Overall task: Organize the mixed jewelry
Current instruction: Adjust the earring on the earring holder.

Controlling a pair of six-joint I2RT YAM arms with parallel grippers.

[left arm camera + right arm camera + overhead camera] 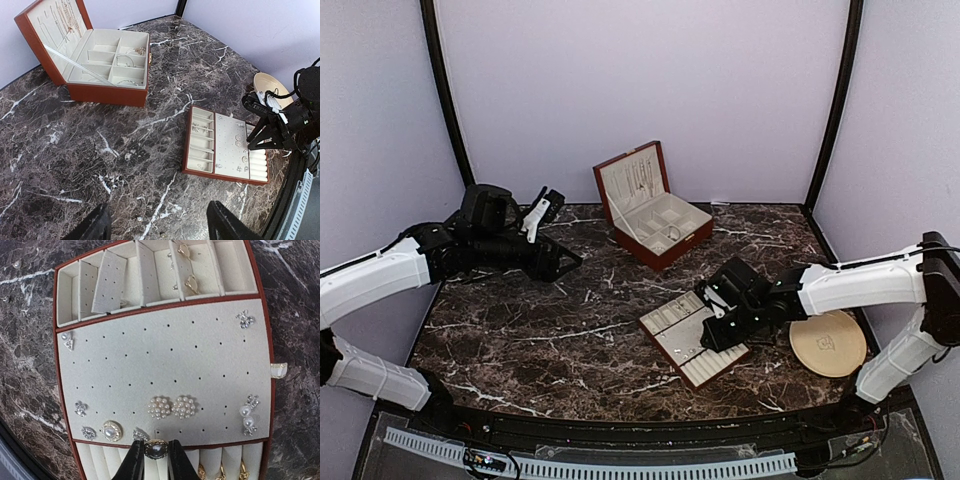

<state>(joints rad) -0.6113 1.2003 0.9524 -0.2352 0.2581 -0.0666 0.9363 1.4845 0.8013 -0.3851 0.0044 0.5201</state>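
In the right wrist view my right gripper (156, 450) is shut on a round gold-rimmed pearl earring (156, 448), held just over the near edge of the cream pad of the jewelry tray (150, 355). A matching earring (111, 430) is pinned to the pad close by, with two pearl clusters (172, 407) and other studs. Rings sit in the slots below. My left gripper (160, 231) hangs open over bare marble, where two tiny loose pieces (138, 218) lie between its fingers. From above, the right gripper (715, 330) is over the tray (670, 318).
The red-brown box (655, 215) stands open at the back, chains hanging in its lid and bracelets (125, 60) in its compartments. A round beige plate (830, 342) lies right of the tray. One more small speck (17, 263) rests on the marble beyond the tray.
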